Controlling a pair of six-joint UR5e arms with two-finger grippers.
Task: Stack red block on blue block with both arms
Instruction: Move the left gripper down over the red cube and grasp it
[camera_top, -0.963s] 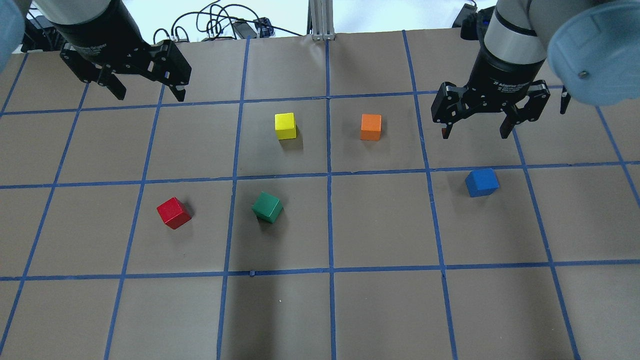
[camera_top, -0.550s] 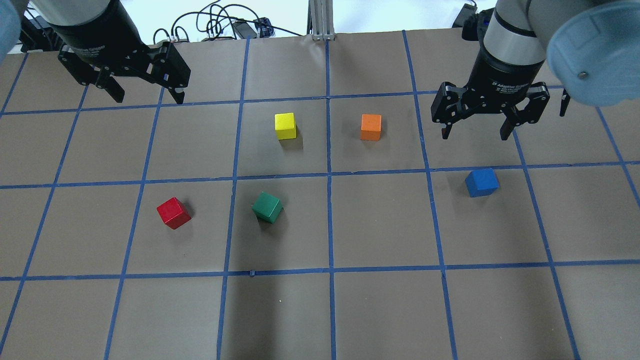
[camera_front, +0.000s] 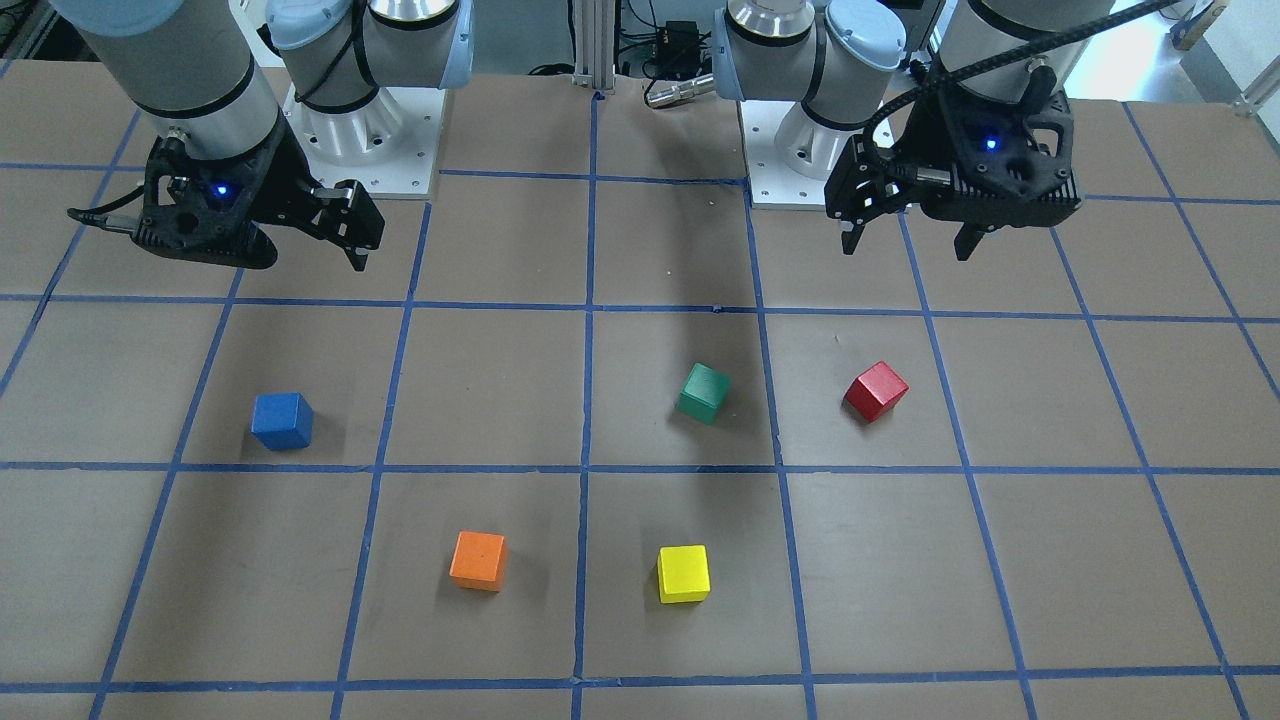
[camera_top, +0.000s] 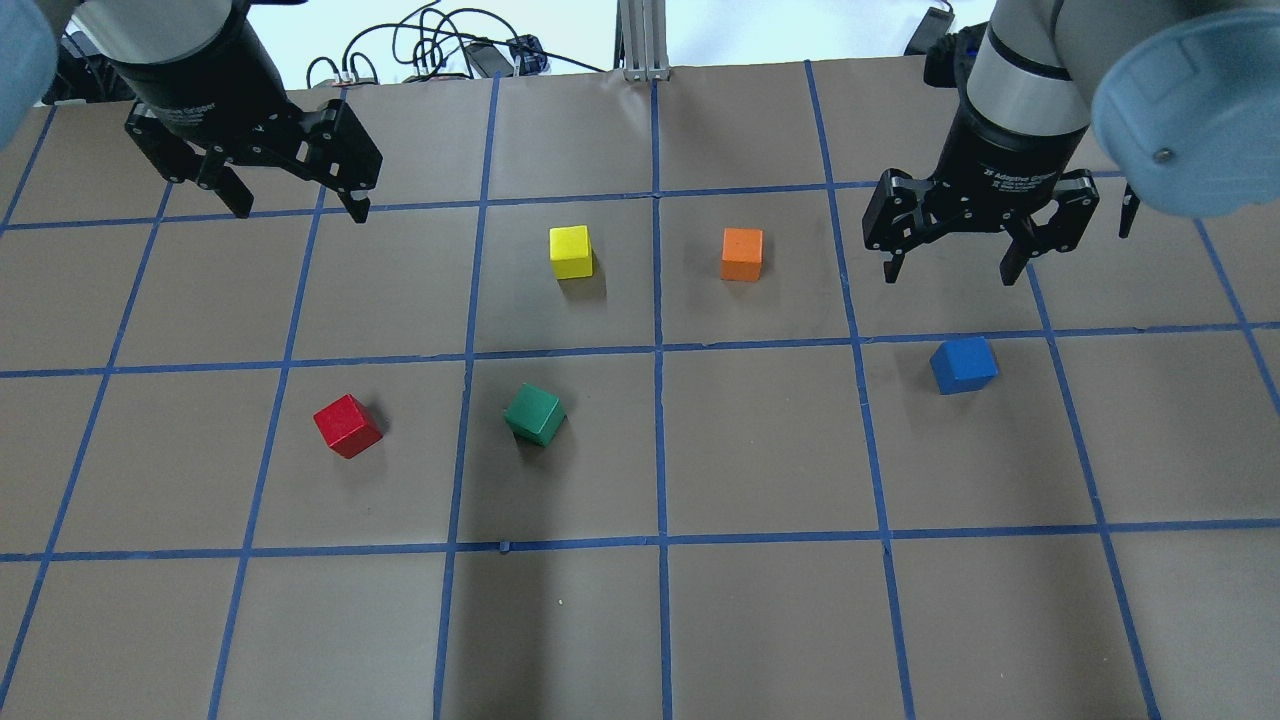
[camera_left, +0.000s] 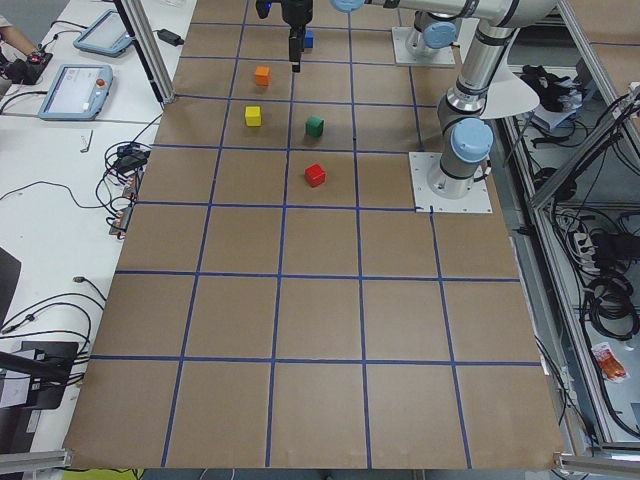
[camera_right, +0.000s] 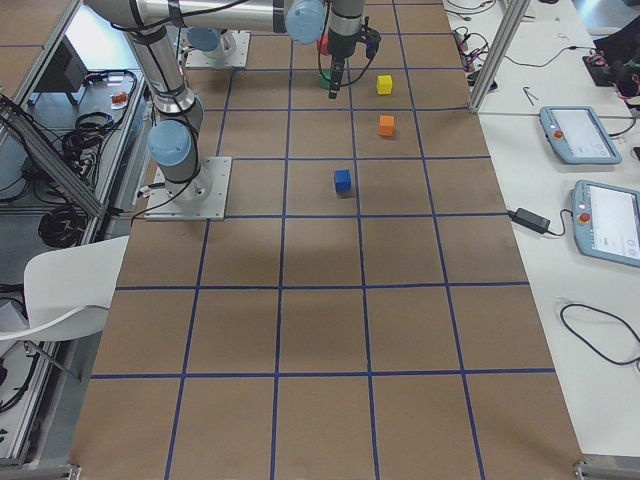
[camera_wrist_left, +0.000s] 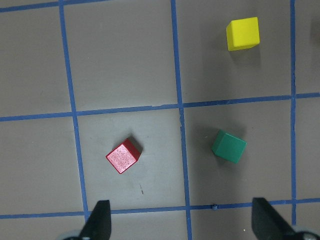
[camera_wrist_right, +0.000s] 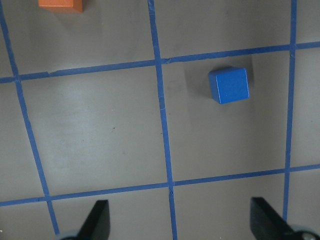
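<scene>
The red block (camera_top: 347, 426) lies on the brown table on the left side and also shows in the front view (camera_front: 876, 391) and the left wrist view (camera_wrist_left: 122, 156). The blue block (camera_top: 963, 365) lies on the right side and also shows in the right wrist view (camera_wrist_right: 229, 85). My left gripper (camera_top: 298, 212) hangs open and empty above the table, beyond the red block. My right gripper (camera_top: 950, 276) hangs open and empty just beyond the blue block. The two blocks are far apart.
A green block (camera_top: 535, 414) lies right of the red one. A yellow block (camera_top: 571, 252) and an orange block (camera_top: 742, 254) sit farther back in the middle. Cables and an aluminium post (camera_top: 645, 40) stand at the far edge.
Both grippers have hardly moved. They stay open. No block has moved.
</scene>
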